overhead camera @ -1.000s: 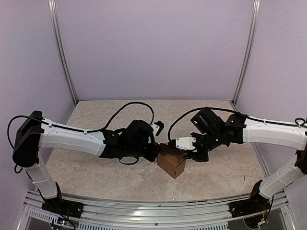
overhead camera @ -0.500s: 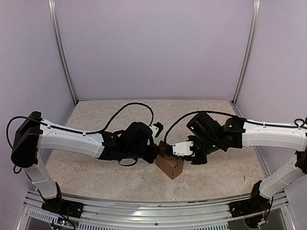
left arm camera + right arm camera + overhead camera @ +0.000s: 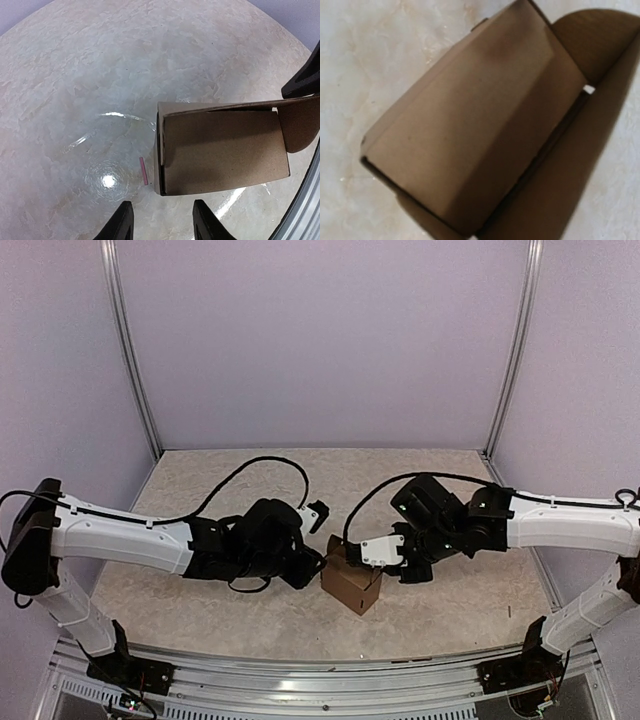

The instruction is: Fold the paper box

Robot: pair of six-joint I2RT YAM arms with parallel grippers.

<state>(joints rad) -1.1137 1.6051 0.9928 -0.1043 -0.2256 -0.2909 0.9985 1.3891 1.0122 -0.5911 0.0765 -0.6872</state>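
Two arms reach low toward the middle of the table (image 3: 200, 610). The left gripper (image 3: 162, 212) hovers just short of the paper box (image 3: 222, 150), fingers parted, empty. The box looks light, easily creased card, best pinched at a flap edge. The right gripper (image 3: 356, 552) crowds its top; whether it grips, I cannot tell.

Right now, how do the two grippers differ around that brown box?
The left gripper is open and empty, just short of the paper box; whether the right gripper is open or shut cannot be seen. The left sits low beside the box; the right reaches over its top edge. Both face it.
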